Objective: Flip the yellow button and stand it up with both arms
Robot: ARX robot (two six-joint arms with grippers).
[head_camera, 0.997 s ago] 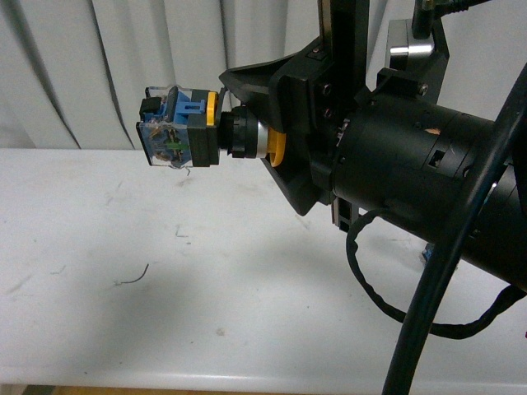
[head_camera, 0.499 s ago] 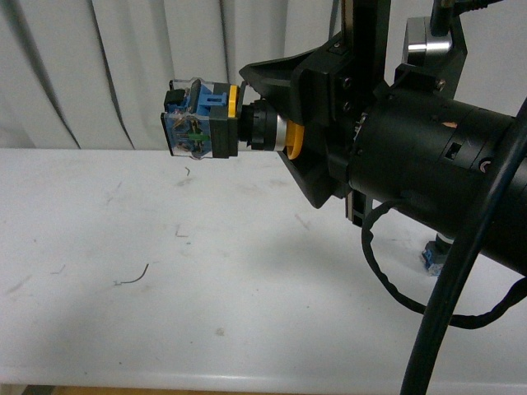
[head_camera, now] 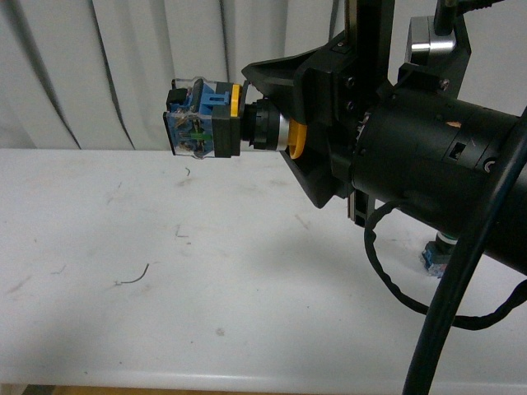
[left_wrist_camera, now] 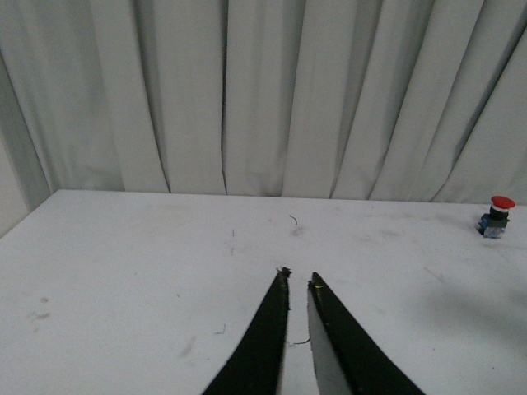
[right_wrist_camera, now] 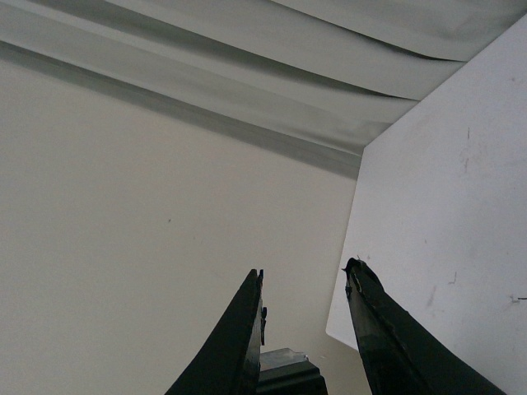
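**Operator:** What can't you make out?

**Spotter:** You won't see the grip itself. In the front view the near finger (head_camera: 284, 86) of the right arm (head_camera: 428, 173) covers part of the yellow cap, so where it bites the yellow button (head_camera: 237, 123) is hidden. The right wrist view shows the right tool (right_wrist_camera: 306, 271) with its fingers apart against wall and curtain. There is only a dark sliver low between them, and I can't identify it. Even so, the button hangs level in the air, so that tool is clamped on its cap end. The blue contact block points toward the counter's left side.

**Operator:** Anything in the way?

**Spotter:** The arm's bulk and a thick black cable (head_camera: 449, 304) fill the right of your front view. A small blue piece (head_camera: 434, 260) on the counter (head_camera: 247, 296) peeks out behind the arm, toward the right side, with its top hidden. A red-capped button (left_wrist_camera: 496, 216) stands upright close to the far edge, by the curtain (left_wrist_camera: 247, 90). Your left tool (left_wrist_camera: 299, 276) is over the counter with its fingers drawn almost together, leaving only a slit with nothing in it.

**Operator:** Room to move?

**Spotter:** You have open surface across the counter's left half and middle, marked only by scuffs and a thin wire scrap (head_camera: 132, 278) toward the front-left. The front edge runs along the bottom of your front view. The button is off the surface, seen against the curtain above the far edge.
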